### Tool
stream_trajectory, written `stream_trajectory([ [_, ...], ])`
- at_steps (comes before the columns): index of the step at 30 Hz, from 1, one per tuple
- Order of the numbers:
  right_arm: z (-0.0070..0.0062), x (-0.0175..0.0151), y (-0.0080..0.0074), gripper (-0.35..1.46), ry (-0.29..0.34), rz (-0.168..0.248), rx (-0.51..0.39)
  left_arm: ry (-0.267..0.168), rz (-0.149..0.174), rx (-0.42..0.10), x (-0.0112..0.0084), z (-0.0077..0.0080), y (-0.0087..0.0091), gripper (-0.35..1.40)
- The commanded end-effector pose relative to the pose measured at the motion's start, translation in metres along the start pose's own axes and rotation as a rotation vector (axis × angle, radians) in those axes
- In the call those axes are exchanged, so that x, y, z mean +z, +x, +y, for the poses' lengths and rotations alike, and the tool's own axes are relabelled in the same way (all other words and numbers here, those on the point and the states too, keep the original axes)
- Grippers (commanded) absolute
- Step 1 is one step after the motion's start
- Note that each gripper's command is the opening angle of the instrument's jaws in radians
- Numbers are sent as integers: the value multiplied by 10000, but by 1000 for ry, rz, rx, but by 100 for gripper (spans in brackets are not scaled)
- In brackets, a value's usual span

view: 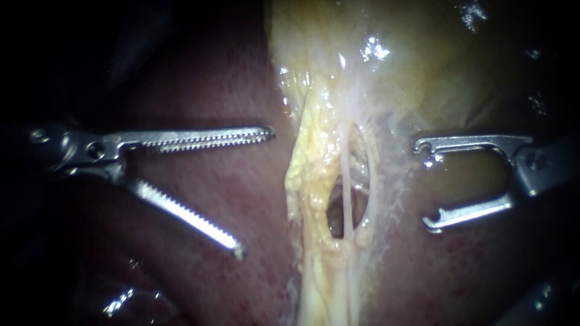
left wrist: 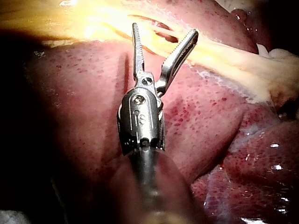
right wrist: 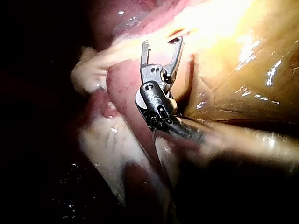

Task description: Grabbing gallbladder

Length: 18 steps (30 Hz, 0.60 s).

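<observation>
The gallbladder [view: 441, 72], a tan, wet sac, lies far and right, beyond the yellow stalk [view: 314, 175] crossing the liver [view: 199, 84]. Both end effectors are released and grip nothing: the left instrument [view: 256, 190] gapes its serrated jaws left of the stalk, the right instrument [view: 422, 185] just right of it. The sac looks soft, thin-walled and slippery, so a gentle bite on a fold near its neck seems safest.

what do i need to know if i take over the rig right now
Left tool: jaws wide open, empty, over the liver, short of the pale tissue band.
Right tool: jaws open, empty, on the band's other side.
Gallbladder: toward the endoscope view's top, ungrasped.
Done: nothing gripped yet.
Left: close a tool on the gallbladder.
</observation>
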Motion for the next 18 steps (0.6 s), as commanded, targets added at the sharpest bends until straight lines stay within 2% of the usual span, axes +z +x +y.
stream_trajectory([
  [1, 0, 0, 0, 59, 0, 0, 0, 1, 0, 0, -1, 0, -1, 91],
  [8, -1, 1, 0, 59, 0, 0, 0, 6, -4, 1, -6, 3, -8, 93],
  [9, -1, 1, 0, 59, 0, 0, 0, 11, -6, -18, -9, 4, -11, 93],
  [14, -1, 0, 0, 59, 0, 0, 0, -23, 25, -82, -15, 6, -15, 86],
  [18, -1, 1, 0, 59, -1, 0, 0, -67, 39, -135, -13, 10, -13, 83],
])
